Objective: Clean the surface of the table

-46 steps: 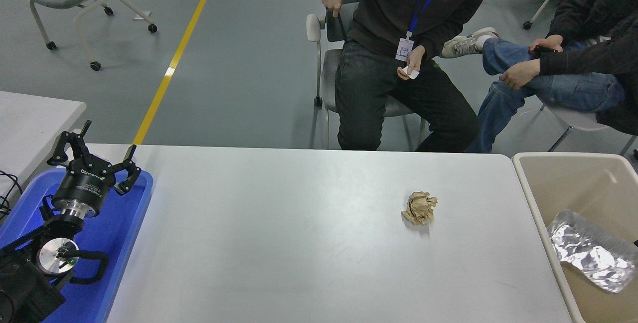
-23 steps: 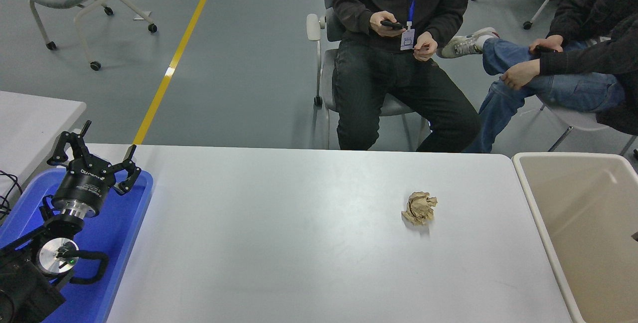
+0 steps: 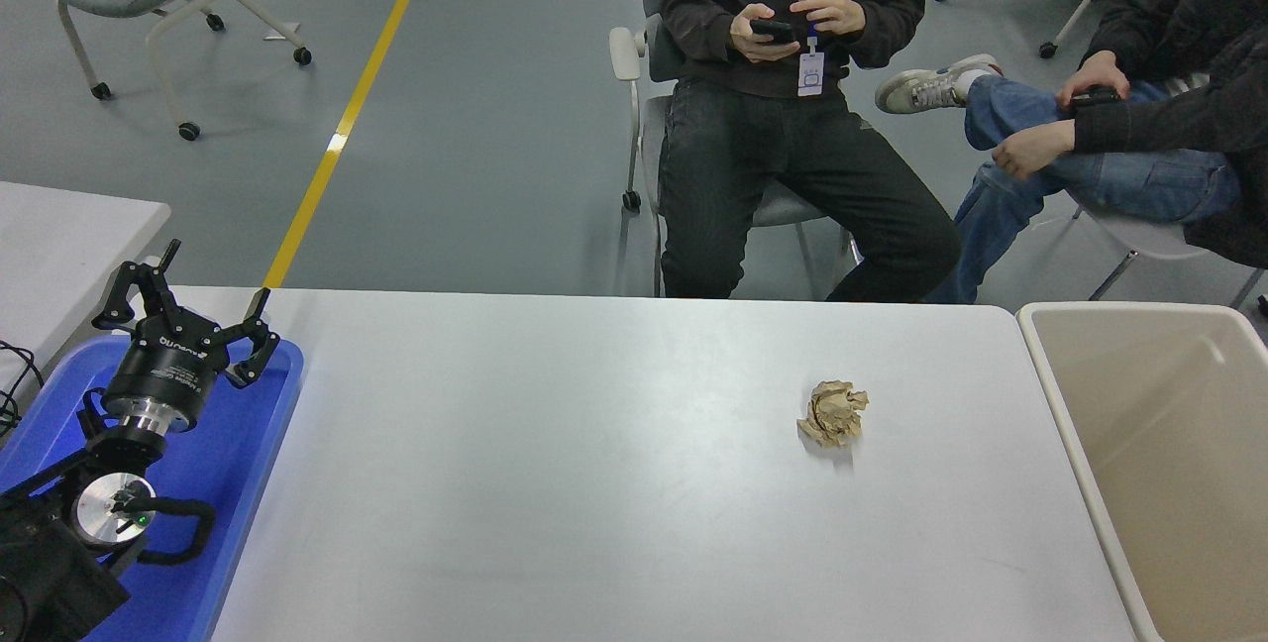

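Parked at the lower left of the frame, the left gripper (image 3: 188,310) is seen above the blue tray (image 3: 253,444) with its fingers spread apart and nothing held; the right gripper is not in view. The table surface (image 3: 555,483) fills the lower centre. One crumpled brown paper ball (image 3: 833,412) is left on it, right of centre — near the beige bin (image 3: 1139,394) at the right edge. Cleaning is judged unfinished — this piece remains to be removed.
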Robot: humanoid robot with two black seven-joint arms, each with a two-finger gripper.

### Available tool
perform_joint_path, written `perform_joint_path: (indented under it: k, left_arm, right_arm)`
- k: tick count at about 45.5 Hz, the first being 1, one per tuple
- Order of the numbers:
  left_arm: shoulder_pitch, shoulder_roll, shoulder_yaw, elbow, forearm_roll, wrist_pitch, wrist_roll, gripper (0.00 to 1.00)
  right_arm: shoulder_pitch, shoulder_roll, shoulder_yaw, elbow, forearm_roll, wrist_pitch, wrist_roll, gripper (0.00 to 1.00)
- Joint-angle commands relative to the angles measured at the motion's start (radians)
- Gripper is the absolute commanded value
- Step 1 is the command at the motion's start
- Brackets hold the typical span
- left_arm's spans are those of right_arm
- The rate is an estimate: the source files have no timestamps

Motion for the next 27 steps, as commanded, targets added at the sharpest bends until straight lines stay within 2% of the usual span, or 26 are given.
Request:
perform_joint_path:
  k: [1, 7, 12, 21, 27]
  left_arm:
    - [0.000, 0.000, 0.001, 0.000, 0.000, 0.000, 0.000, 1.00]
    - [0.000, 0.000, -0.001, 0.000, 0.000, 0.000, 0.000, 1.00]
    - [0.000, 0.000, 0.001, 0.000, 0.000, 0.000, 0.000, 1.00]
    - [0.000, 0.000, -0.001, 0.000, 0.000, 0.000, 0.000, 1.00]
    - [0.000, 0.000, -0.001, 0.000, 0.000, 0.000, 0.000, 1.00]
  right_arm:
    - [0.035, -0.039, 0.363, 0.042, 0.005, 0.004, 0.002, 0.96]
    - [0.035, -0.067, 0.421, 0.097, 0.005, 0.005, 0.004, 0.98]
    - [0.033, -0.134, 0.481, 0.229, 0.008, 0.008, 0.004, 0.98]
    - [-0.053, -0.150, 0.861, 0.415, 0.014, 0.013, 0.004, 0.98]
    - [-0.082, -0.147, 0.981, 0.491, 0.014, 0.017, 0.004, 0.99]
